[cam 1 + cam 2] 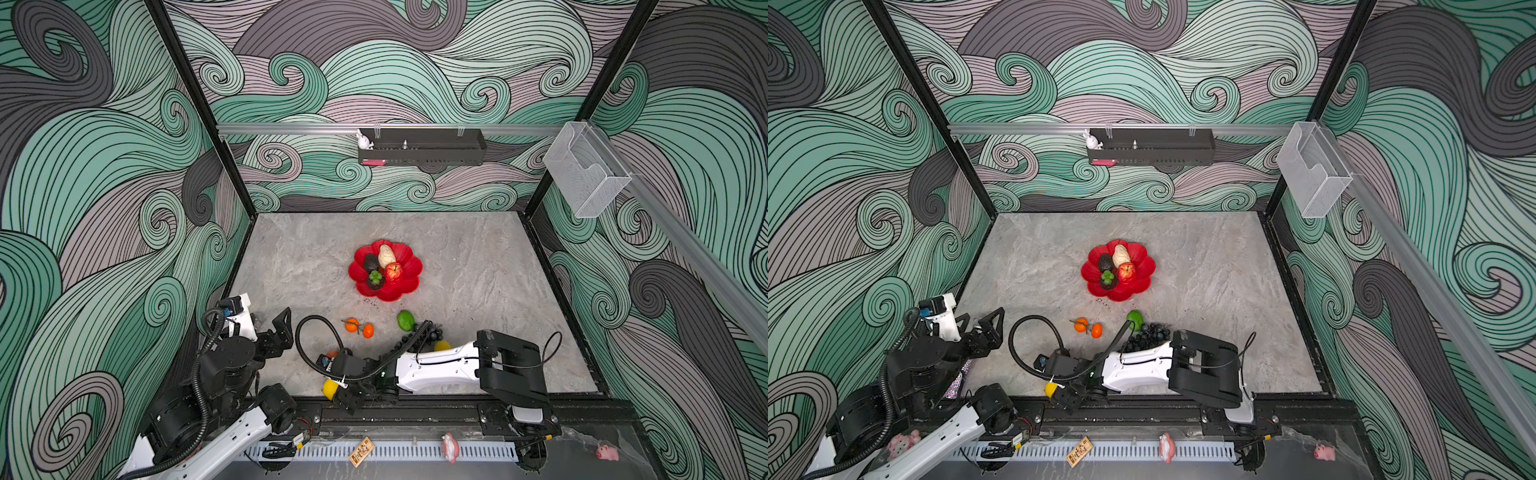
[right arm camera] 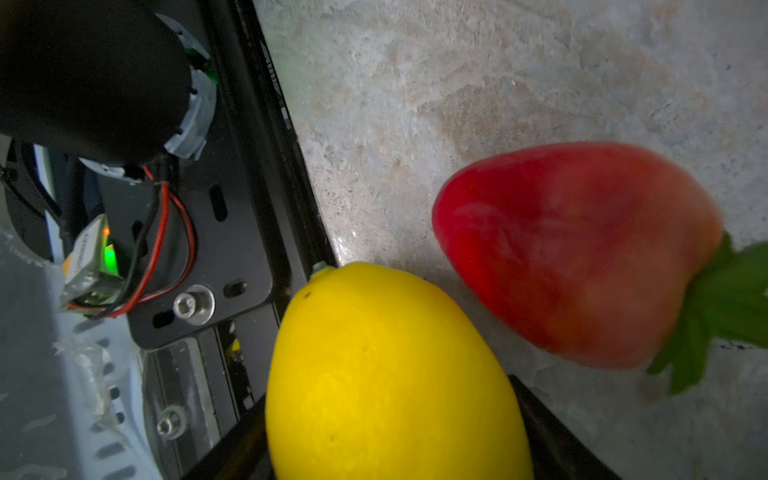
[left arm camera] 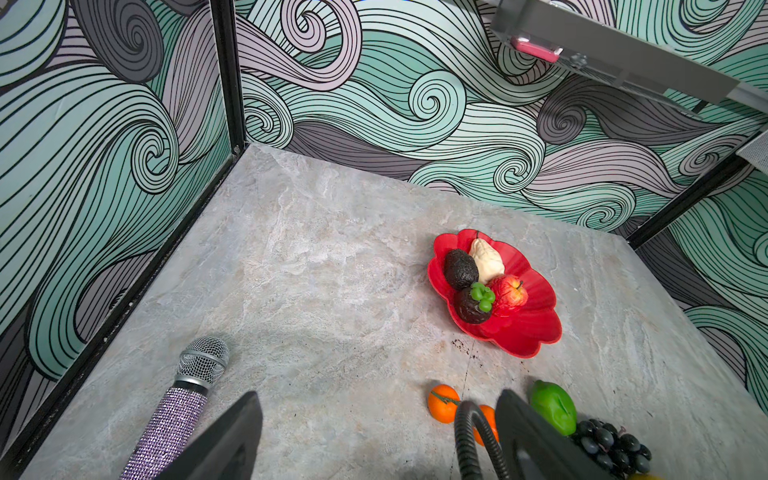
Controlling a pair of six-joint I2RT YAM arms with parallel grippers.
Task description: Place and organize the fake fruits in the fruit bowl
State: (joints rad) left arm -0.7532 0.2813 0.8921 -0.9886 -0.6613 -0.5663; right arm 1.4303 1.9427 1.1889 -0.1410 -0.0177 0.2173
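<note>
Well short of the red bowl [image 1: 409,286], where four fruits [image 1: 393,272] already sit, my right claw [image 2: 395,419] straddles a yellow lemon [image 2: 386,353], though I cannot tell if it grips yet, with strawberry [image 2: 577,253], oranges [image 1: 352,325], lime [image 1: 405,320] and grapes [image 1: 1150,332] left outside that bowl.

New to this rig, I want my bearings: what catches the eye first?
The glossy red fruit bowl mid-table, holding four fruits, stands out against the grey table. At the near edge, the right gripper straddles a bright yellow lemon beside a red strawberry.
</note>
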